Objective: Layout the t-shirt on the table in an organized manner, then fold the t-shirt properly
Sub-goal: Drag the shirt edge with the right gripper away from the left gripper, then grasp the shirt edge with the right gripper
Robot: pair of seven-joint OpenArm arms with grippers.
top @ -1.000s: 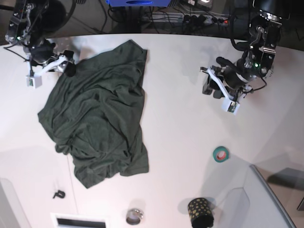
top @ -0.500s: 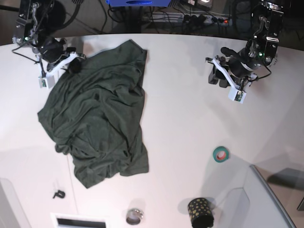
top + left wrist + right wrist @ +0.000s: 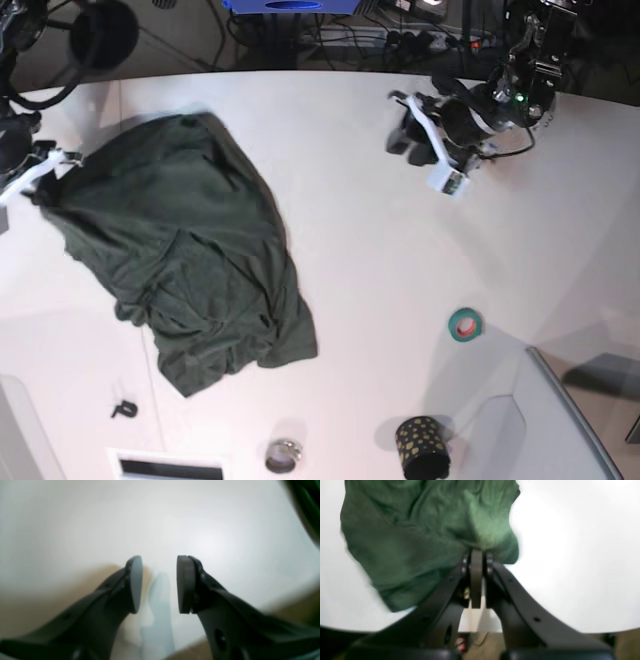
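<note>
The dark green t-shirt (image 3: 190, 270) lies crumpled on the left half of the white table (image 3: 380, 260). My right gripper (image 3: 38, 182) is at the shirt's upper left corner. In the right wrist view that gripper (image 3: 476, 555) is shut on a bunched edge of the t-shirt (image 3: 420, 530), and the cloth hangs stretched from its fingertips. My left gripper (image 3: 408, 135) hovers over bare table near the far edge, well right of the shirt. Seen from the left wrist, this gripper (image 3: 158, 585) is open with nothing between its pads, and a sliver of t-shirt (image 3: 307, 510) shows at the top right.
A teal tape ring (image 3: 464, 324) lies right of the middle. A black dotted cup (image 3: 421, 447), a small metal tin (image 3: 283, 456) and a black clip (image 3: 124, 409) sit near the front edge. A grey bin corner (image 3: 570, 410) fills the bottom right. Cables run behind the table.
My right gripper has shut on the shirt's upper left edge and pulled it leftward, dragging the top of the shirt along. The left arm has moved left and toward the far edge.
</note>
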